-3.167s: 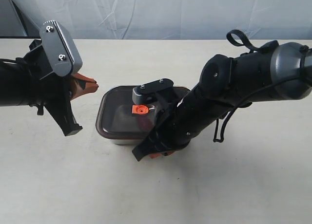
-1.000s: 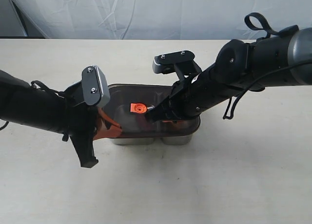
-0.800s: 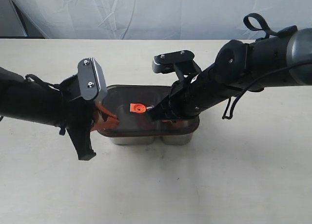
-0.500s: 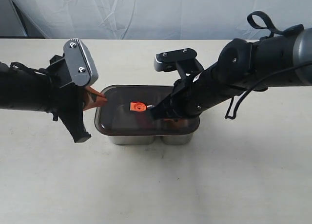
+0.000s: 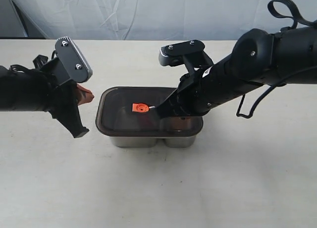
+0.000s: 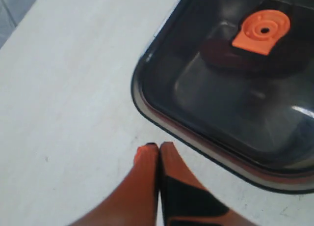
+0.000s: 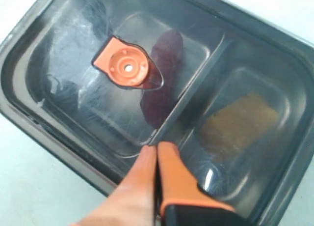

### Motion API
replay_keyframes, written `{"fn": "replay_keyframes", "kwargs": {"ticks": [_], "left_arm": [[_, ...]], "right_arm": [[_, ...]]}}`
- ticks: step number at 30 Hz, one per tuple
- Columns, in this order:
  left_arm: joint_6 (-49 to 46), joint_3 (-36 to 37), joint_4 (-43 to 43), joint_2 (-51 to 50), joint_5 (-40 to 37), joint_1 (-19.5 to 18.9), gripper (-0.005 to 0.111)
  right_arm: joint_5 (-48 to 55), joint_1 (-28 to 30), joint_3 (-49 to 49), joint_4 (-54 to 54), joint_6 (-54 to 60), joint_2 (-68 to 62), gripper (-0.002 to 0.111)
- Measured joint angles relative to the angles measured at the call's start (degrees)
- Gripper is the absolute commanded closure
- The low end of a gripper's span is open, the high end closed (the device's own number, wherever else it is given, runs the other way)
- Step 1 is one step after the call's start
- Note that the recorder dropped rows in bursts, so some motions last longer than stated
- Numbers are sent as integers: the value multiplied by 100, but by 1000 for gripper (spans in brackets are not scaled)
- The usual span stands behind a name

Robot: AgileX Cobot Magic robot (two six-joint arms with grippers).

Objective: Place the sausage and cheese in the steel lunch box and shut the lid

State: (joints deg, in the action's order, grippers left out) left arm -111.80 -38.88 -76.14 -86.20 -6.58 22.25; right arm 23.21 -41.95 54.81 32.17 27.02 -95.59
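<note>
Both foods are under the lid (image 5: 119, 123), which sits on the steel lunch box (image 5: 136, 141). The sausage (image 7: 161, 78) lies just ahead of the right pincer (image 7: 157, 147) tips, beneath the orange valve tab (image 7: 125, 64). The cheese (image 7: 240, 124) is in the other compartment, off to one side of those tips. Right pincer is pressed together, empty, over the divider line; contact with the lid can't be told. Left pincer (image 6: 158, 150) is pressed together, empty, just off the lid's corner, over the counter (image 5: 158, 188).

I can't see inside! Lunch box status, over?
Left pincer shut, beside steel lunch box. Right pincer shut, over lid. Lid on; sausage, cheese inside. Nothing blocking.
</note>
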Motion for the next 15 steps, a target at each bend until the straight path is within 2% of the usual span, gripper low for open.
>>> {"fn": "replay_keyframes", "kwargs": {"ticks": [15], "left_arm": [[0,27,-26,-388,-811,0,107]], "right_arm": [[336,0,0,-7,0,12,108]]}}
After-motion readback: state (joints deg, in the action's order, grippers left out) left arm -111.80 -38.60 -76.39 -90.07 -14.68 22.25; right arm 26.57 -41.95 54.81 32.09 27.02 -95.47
